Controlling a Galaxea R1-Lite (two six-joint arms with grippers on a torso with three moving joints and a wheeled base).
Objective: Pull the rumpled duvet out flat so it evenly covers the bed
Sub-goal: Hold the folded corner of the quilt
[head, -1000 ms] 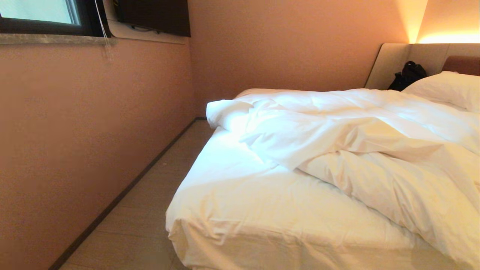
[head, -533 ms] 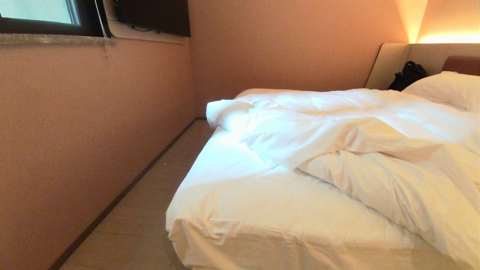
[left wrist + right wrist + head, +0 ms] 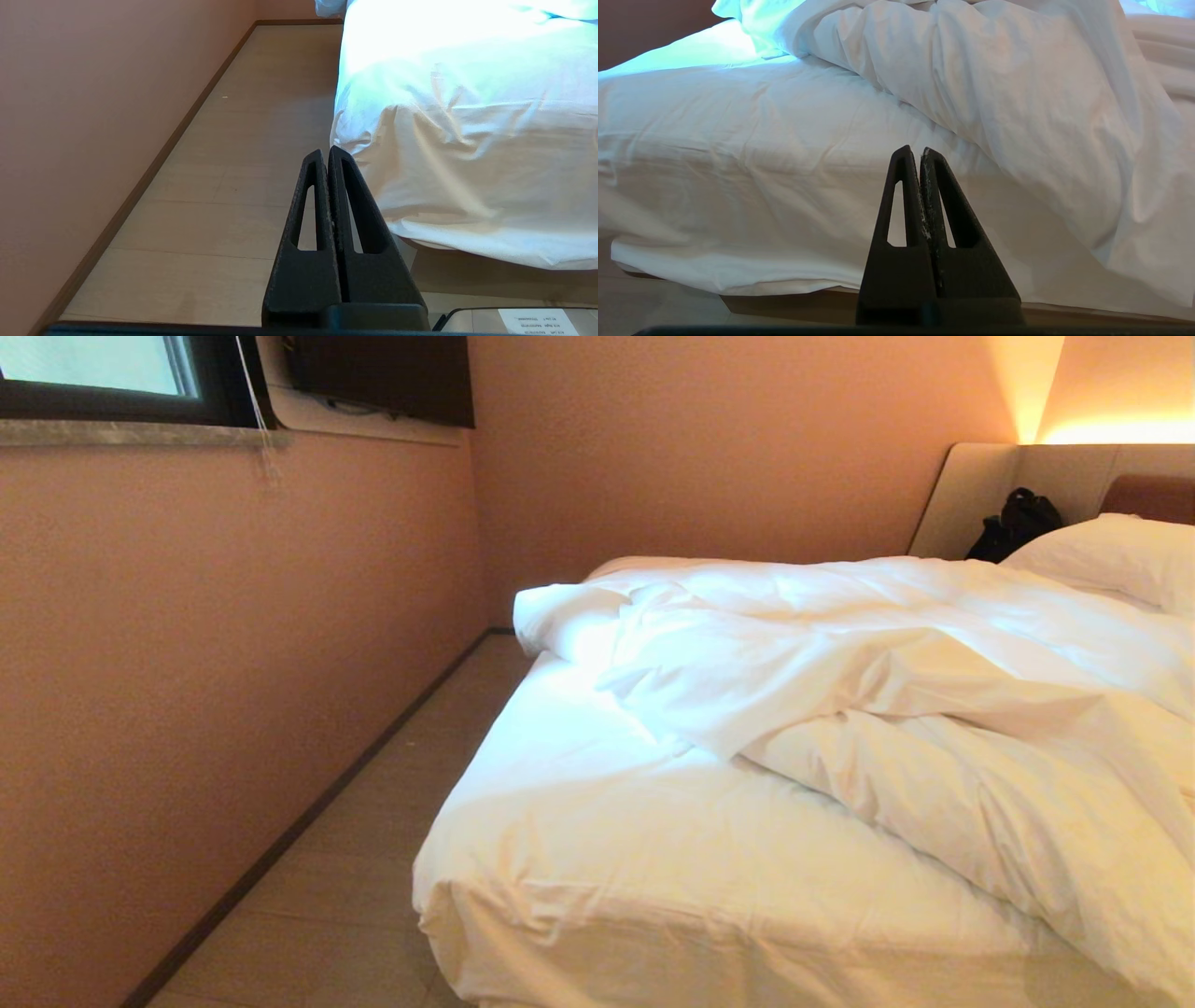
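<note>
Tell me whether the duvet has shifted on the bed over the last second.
No. The duvet lies bunched just as before: its folded corner sits at the same spot on the bed's far left edge.

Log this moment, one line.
duvet: rumpled, near corner of bed bare | left gripper: shut, empty | right gripper: shut, empty

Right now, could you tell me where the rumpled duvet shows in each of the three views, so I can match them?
Head view: the duvet is heaped across the far and right part of the bed.
Left wrist view: only a sliver at the top right edge, above the sheeted mattress corner.
Right wrist view: fills the upper right, beyond the shut right gripper.
Shared landmark: that mattress corner.
</note>
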